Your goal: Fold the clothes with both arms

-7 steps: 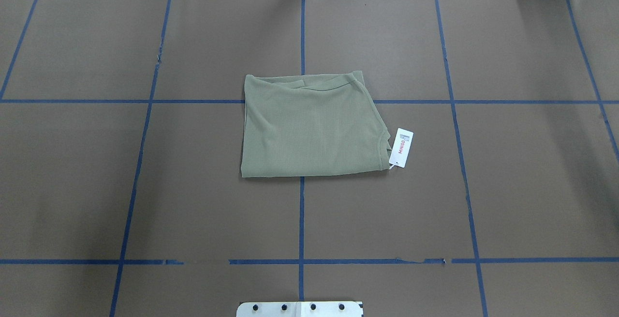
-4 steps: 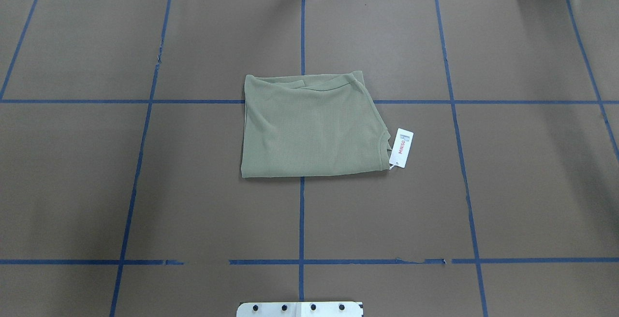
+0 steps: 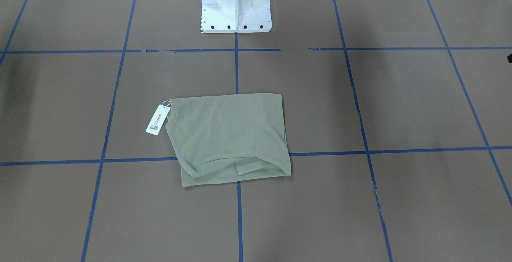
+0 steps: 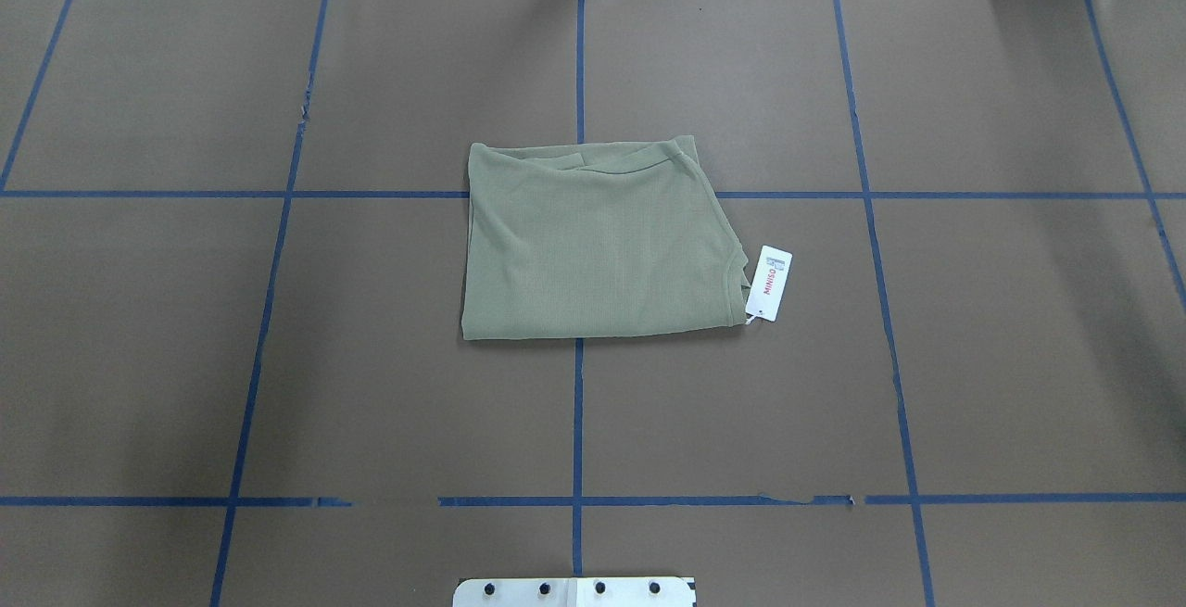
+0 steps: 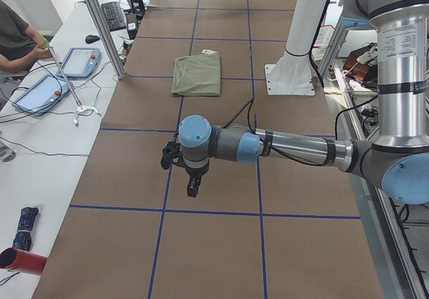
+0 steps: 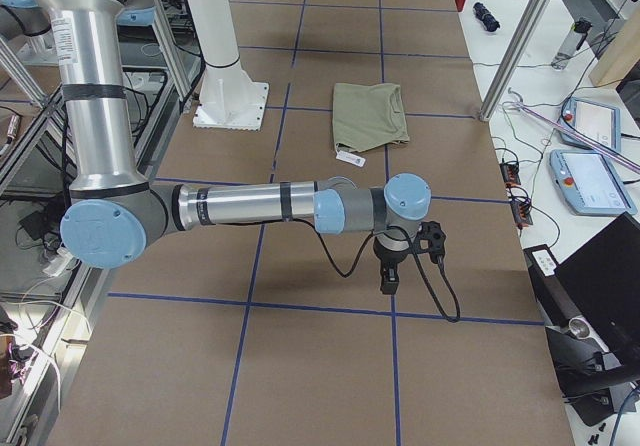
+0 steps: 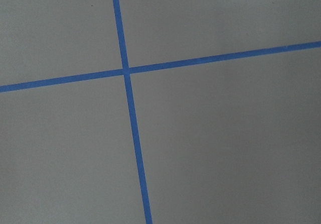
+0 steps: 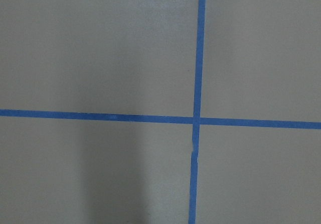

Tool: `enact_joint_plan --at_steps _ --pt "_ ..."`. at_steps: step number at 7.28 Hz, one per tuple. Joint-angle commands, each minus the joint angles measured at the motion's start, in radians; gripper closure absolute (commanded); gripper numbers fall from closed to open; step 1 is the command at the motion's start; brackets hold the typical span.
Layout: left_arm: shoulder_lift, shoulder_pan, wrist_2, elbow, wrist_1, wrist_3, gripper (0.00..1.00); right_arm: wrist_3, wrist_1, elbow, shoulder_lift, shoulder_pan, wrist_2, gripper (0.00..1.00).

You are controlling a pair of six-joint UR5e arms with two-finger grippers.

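You see the shirt (image 4: 593, 246) folded compactly at frame centre; folding looks finished. Left gripper (image 5: 193, 189) and right gripper (image 6: 389, 282) hang empty, well away; how open, I cannot tell.

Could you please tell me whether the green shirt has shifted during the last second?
No. The shirt still covers the same crossing of blue tape lines; hang tag unmoved.

The left arm (image 5: 295, 148) and right arm (image 6: 250, 204) reach out level, left pincer (image 5: 192, 190) and right pincer (image 6: 389, 284) pointing down.
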Motion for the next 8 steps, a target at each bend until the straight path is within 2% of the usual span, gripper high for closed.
enact_joint_plan --at_steps 1,4,6,8 --pt "0.015 0.0 -0.003 -0.002 0.004 0.048 0.0 0.0 0.005 0.004 -0.001 -0.004 0.005 0.0" --pt "0.006 0.007 0.0 0.02 0.005 0.048 0.0 -0.006 0.008 0.009 0.002 -0.018 0.006 0.0" --pt "0.006 0.006 0.1 0.015 -0.007 0.048 0.0 -0.005 0.01 0.009 -0.013 -0.018 0.02 0.0" --pt "0.001 0.006 0.104 0.012 -0.007 0.048 0.0 -0.006 0.013 0.016 -0.025 -0.03 0.048 0.0"
